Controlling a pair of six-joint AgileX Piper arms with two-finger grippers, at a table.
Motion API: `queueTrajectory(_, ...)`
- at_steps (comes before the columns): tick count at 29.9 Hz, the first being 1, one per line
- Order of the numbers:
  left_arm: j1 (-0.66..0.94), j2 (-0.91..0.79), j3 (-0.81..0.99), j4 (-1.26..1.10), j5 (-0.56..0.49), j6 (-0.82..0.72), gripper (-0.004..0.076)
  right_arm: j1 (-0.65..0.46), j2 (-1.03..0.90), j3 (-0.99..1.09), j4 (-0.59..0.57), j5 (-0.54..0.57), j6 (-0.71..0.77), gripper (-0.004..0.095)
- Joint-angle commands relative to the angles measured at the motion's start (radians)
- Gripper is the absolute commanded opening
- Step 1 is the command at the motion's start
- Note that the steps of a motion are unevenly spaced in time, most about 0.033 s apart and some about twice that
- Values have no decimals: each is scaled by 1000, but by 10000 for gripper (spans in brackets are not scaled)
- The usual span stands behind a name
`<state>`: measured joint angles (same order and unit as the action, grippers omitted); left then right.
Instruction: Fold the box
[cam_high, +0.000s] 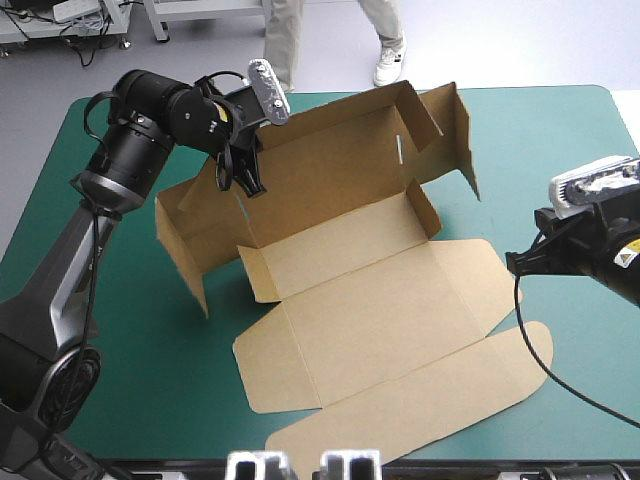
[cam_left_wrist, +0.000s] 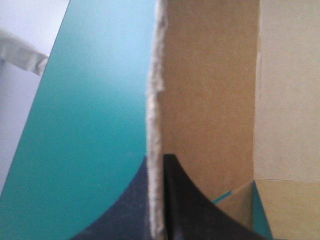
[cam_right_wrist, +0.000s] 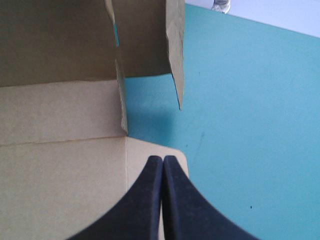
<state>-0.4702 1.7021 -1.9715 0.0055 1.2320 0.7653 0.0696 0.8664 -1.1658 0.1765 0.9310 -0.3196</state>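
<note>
— Largest thing first?
— A table with a teal-green cover (cam_high: 565, 150), filling most of the high view
— On it?
— The box (cam_high: 370, 300), a cut sheet of brown board, spread across the centre of the frame. Long back wall raised, running from centre left up to the upper middle, with an end flap standing at each end. Two small inner flaps upright as well. Floor panel, wide lid panel and long round-cornered flap all flat on the cover, reaching to the lower centre
— Arms next?
— Black and grey left arm (cam_high: 120, 165) rising from the lower left corner and bending over the upper left. Black right arm (cam_high: 600, 255) showing at the right edge, mid-height
— Left gripper (cam_high: 247, 183), two broad black curved fins?
— Pinched on the raised back wall toward its left end, upper left of centre. In the left wrist view, left gripper (cam_left_wrist: 157, 200) all but closed, ragged board edge sandwiched between the two fingers (cam_left_wrist: 192, 210)
— And the right gripper (cam_high: 513, 262)?
— Up to the right of the right-hand flap of the flat lid panel. In the right wrist view, right gripper (cam_right_wrist: 162, 161) pressed together into one pointed arch, gripping nothing, tips over that flap's rounded corner. Not touching the board: hovering well above it
</note>
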Motion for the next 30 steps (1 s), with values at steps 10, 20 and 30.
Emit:
queueTrajectory(10,-83,-46,-31,2,-90,190,-10,-7,18,-53,-57,-72,87,-20)
queueTrajectory(20,-83,-97,193,-103,-266,457,-10,-7,83,-144,-71,-54,89,-20)
queueTrajectory(30,-83,-165,421,-94,-600,456,-10,-7,292,-275,-58,-36,91,-20)
